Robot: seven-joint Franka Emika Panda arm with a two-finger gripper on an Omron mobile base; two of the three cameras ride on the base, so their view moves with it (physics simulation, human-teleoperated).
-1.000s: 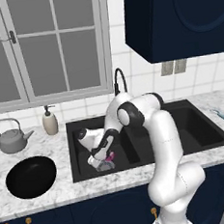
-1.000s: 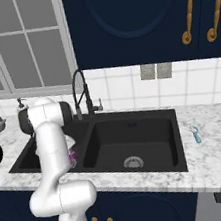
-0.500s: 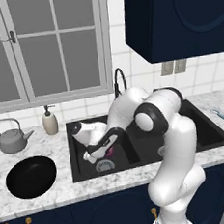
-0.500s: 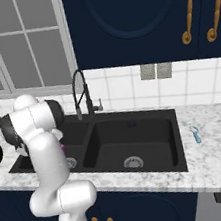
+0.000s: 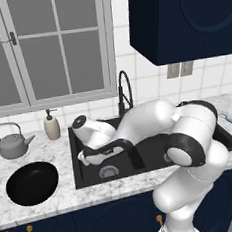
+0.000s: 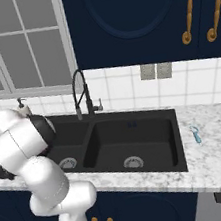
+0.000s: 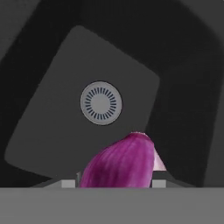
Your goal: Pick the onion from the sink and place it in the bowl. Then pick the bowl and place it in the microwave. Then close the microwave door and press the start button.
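Two basins make up the black sink (image 5: 218, 138), each with a round silver drain (image 7: 101, 103) in its floor; in the right base view both basins look bare. On the marble counter (image 5: 55, 199) to the left of the sink sits the wide black bowl (image 5: 32, 183), and nothing lies in it. A grey kettle (image 5: 10, 144) and a soap bottle (image 5: 51, 126) stand on the far side of the counter behind the bowl, under the window.

The arm reaches leftward over the left basin, its hand held above the basin floor. In the hand view the magenta onion (image 7: 122, 164) sits right at the gripper (image 7: 114, 183), between the two finger tips, with the basin floor and drain well beyond it. The jaws stand partly closed, about halfway, pressed against the onion's sides, so the onion is held clear of the sink floor and over the left basin.
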